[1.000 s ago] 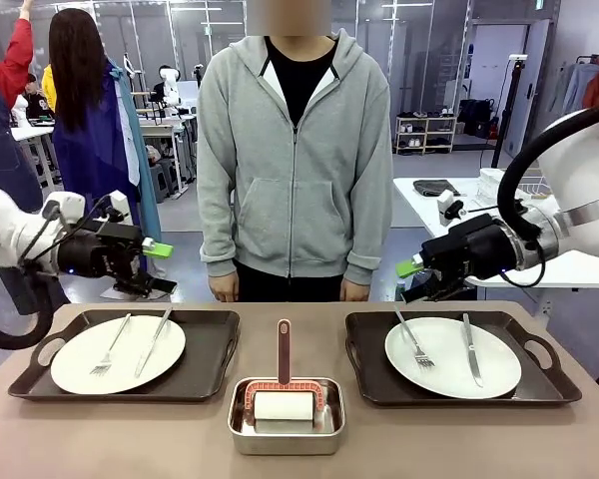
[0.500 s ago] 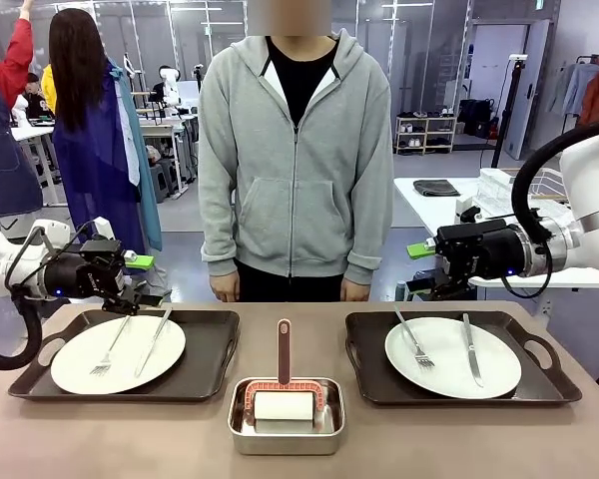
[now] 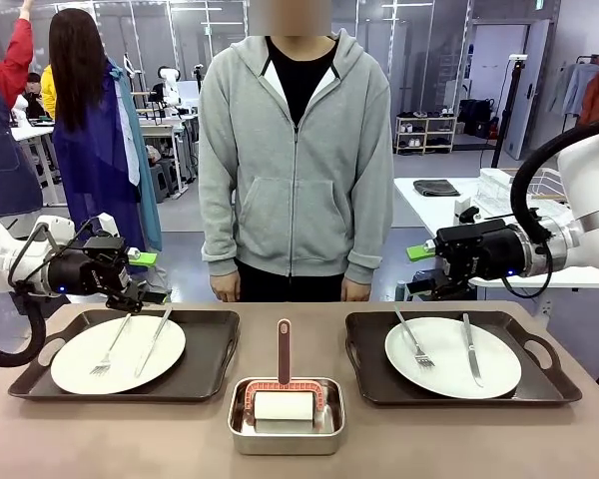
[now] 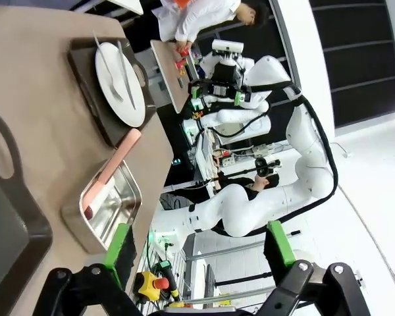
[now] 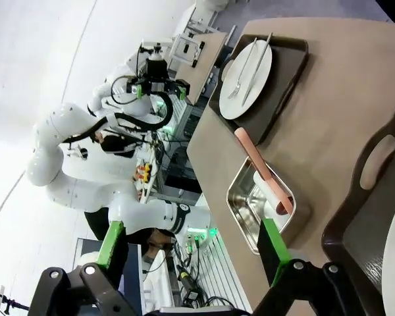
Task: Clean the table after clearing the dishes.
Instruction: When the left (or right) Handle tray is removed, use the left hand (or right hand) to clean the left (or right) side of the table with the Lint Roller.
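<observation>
— Where are the dishes (image 3: 118, 354) sitting?
— Flanking the pan (image 3: 286, 414), on trays (image 3: 205, 349) on the counter (image 3: 429, 439). The left tool (image 3: 148, 277) and right tool (image 3: 414, 271) are hovering behind it, gaping wide, probably aiming for tray handles.

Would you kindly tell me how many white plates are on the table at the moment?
2. The left plate lies on the left tray at the robot's left, and the right plate lies on the right tray at its right. Nothing suggests another is hidden.

White plates (image 3: 75, 364) on dark brown trays (image 3: 212, 377), taupe-brown table (image 3: 429, 439), grey hoodie (image 3: 295, 180)
</observation>
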You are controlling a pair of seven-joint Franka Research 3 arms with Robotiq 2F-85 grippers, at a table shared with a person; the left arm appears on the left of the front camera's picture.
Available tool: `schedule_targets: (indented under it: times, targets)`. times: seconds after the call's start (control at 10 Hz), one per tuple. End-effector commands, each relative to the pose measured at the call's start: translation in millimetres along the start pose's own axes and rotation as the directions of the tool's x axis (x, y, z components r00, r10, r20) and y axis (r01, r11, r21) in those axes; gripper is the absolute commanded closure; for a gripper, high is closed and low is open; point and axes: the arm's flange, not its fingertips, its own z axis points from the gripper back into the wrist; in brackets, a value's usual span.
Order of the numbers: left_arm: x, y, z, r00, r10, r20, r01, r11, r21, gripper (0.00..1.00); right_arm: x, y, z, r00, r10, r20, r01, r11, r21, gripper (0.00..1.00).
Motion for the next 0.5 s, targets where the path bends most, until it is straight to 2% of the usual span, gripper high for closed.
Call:
schedule_targets:
  times: [0.0, 0.2, 0.3, 0.4]
  targets:
    - [7.5, 6.6, 56.4, 0.997, 0.017, 0.071, -0.016, 1.000, -0.020, 0.00, -7.9, -12.3, 54.9, 0.986, -0.044, 0.159, 0.032, 0.997, 0.076, 0.00]
    - [-9.6, 17.7, 137.4, 0.973, 0.069, 0.222, -0.058, 0.997, -0.054, 0.00, -39.0, -27.2, 134.9, 0.926, -0.090, 0.365, 0.049, 0.992, 0.119, 0.00]
    - [-27.0, 18.1, 179.4, 0.989, 0.078, 0.126, -0.069, 0.995, -0.077, 0.00, -61.9, -33.1, 172.9, 0.900, -0.100, 0.425, 0.049, 0.990, 0.129, 0.00]
    - [-40.9, 13.9, 215.6, 0.994, 0.063, 0.087, -0.058, 0.997, -0.058, 0.00, -79.8, -40.9, 197.2, 0.894, -0.109, 0.436, 0.077, 0.993, 0.090, 0.00]
